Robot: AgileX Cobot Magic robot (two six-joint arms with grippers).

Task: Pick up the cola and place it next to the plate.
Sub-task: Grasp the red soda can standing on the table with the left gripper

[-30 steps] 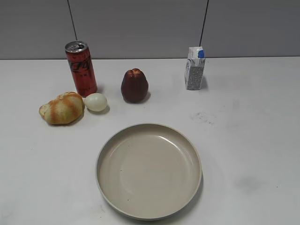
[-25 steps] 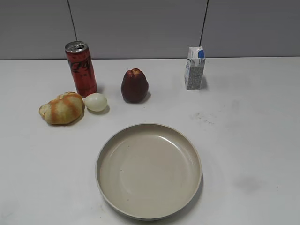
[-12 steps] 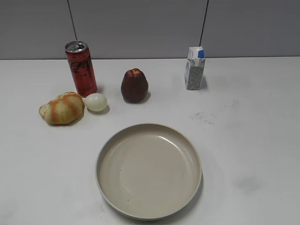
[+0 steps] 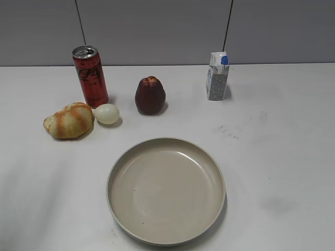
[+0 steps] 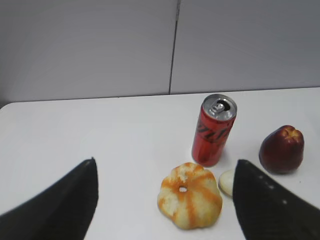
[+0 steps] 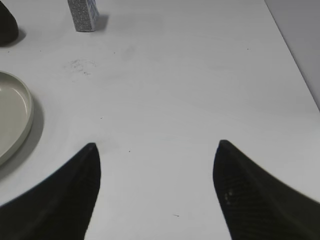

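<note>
From my right wrist camera I see the right gripper (image 6: 156,155) with its two dark fingers (image 6: 250,197) spread wide, nothing between them, hovering over bare white table (image 6: 190,85). The plate (image 6: 20,122) shows only as a beige rim slice at the left edge, well apart from the fingers. Up top left stands the lower part of the carton (image 6: 83,15), cut off by the frame. A dark rounded thing (image 6: 7,27) sits in the corner; I can't identify it. Faint smudges (image 6: 80,65) mark the table between carton and plate.
</note>
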